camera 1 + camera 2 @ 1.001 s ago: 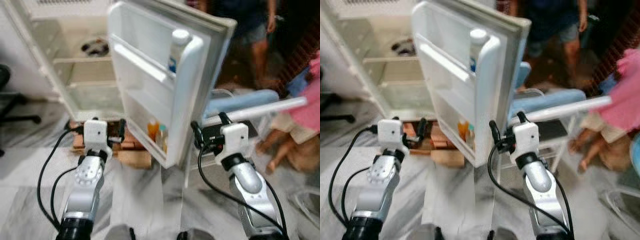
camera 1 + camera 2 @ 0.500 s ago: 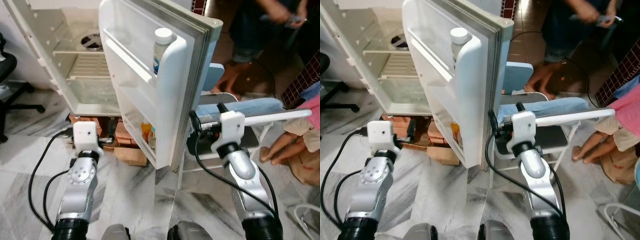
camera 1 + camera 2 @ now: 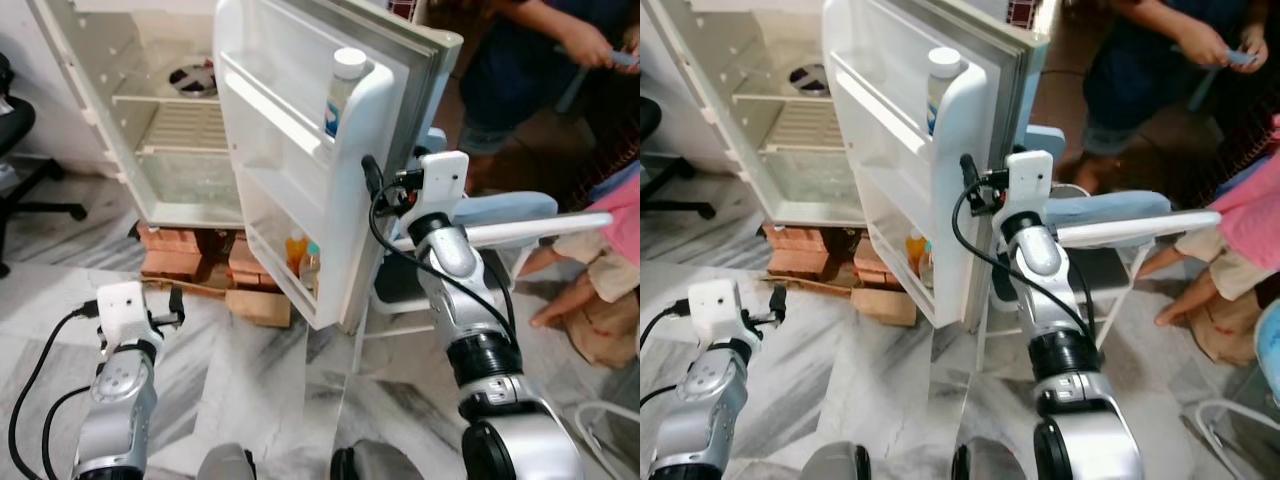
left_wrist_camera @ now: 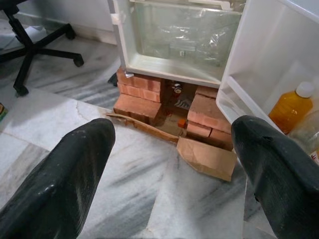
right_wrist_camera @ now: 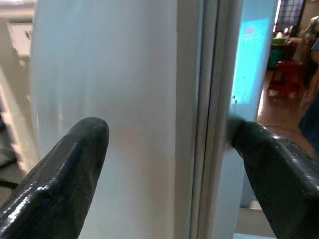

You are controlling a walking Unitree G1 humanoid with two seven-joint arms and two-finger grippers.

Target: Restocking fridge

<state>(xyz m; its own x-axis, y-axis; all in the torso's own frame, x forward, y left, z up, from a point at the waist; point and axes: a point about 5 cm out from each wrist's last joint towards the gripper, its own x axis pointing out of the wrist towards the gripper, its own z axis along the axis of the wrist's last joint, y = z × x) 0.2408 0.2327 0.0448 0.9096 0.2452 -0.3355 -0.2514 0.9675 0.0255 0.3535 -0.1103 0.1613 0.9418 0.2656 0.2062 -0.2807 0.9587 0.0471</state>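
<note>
fridge door [image 3: 330, 200] edge between spread fingers of right gripper [image 3: 372, 185], left gripper [image 3: 172, 305] released

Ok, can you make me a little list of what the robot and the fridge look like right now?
fridge: door wide open, shelves inside bare except for a round dark item
top door shelf: one white bottle standing upright
bottom door shelf: an orange bottle with a clear bottle beside it
under the fridge: bricks and a piece of cardboard
right gripper: raised, fingers open on either side of the door's edge
left gripper: held low over the floor, open, holding nothing
nearby: a folding chair behind the door, an office chair, people standing to the right
</note>
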